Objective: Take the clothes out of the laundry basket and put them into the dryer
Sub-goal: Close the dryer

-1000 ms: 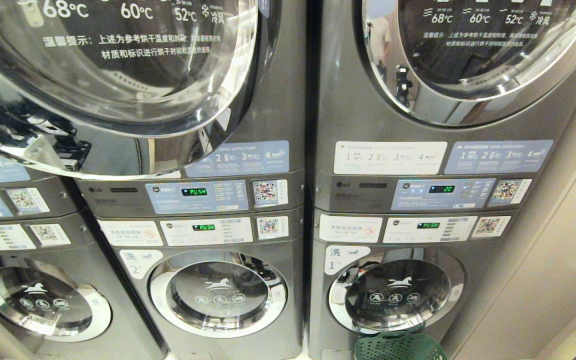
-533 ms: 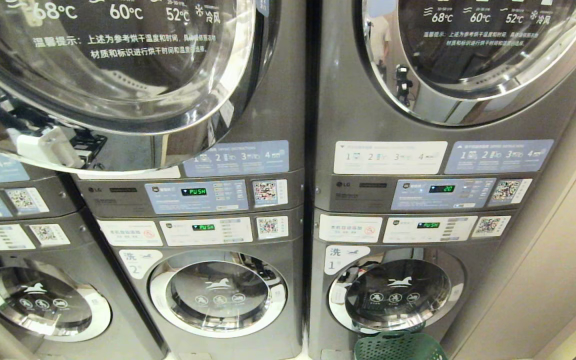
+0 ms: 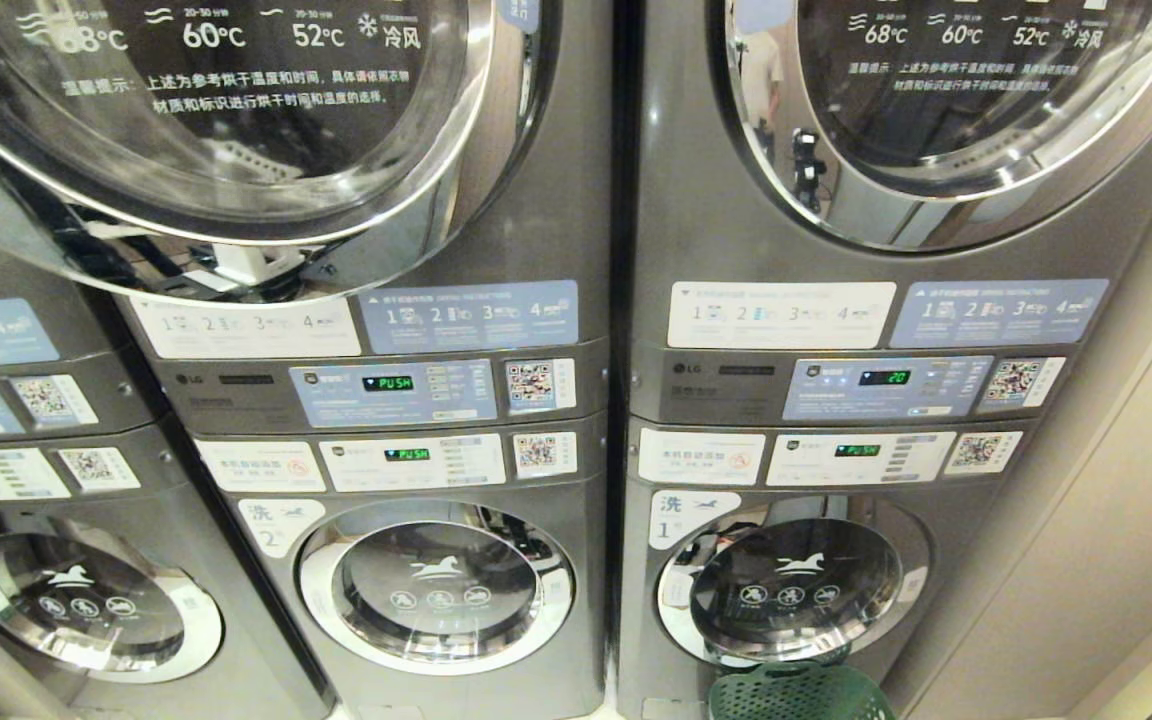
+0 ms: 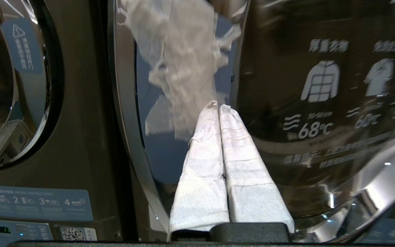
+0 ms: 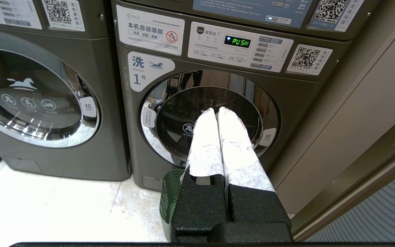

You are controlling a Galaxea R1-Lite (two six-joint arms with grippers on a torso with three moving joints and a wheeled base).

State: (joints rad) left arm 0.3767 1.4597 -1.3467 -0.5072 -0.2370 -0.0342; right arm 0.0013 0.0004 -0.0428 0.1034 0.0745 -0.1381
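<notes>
Left gripper [image 4: 218,107]: white-wrapped fingers pressed together, holding nothing; raised level with the chrome-rimmed round glass door [image 4: 321,113] of the dark grey dryer [image 3: 496,200], tips at the door's rim edge; arm itself not in head view, only a dim reflection in the chrome; door looks swung ajar, slim gap to the cabinet face behind the tips; my read: fingers pinched to a thin wedge to push the door, though opening or shutting it I cannot tell.

Right gripper [image 5: 216,109]: jaws pinched shut, empty; parked low, aimed at the small horse-emblem door of the grey washer marked 1 [image 5: 211,116]; looks idle.

Dark green perforated plastic laundry basket [image 3: 798,692]: on the pale floor [image 5: 46,206] touching or just off the foot of that washer, under the right gripper; left there probably for short reach after the door work.

Clothes: none visible; basket interior hidden in every view; can't judge how much is loaded.
</notes>
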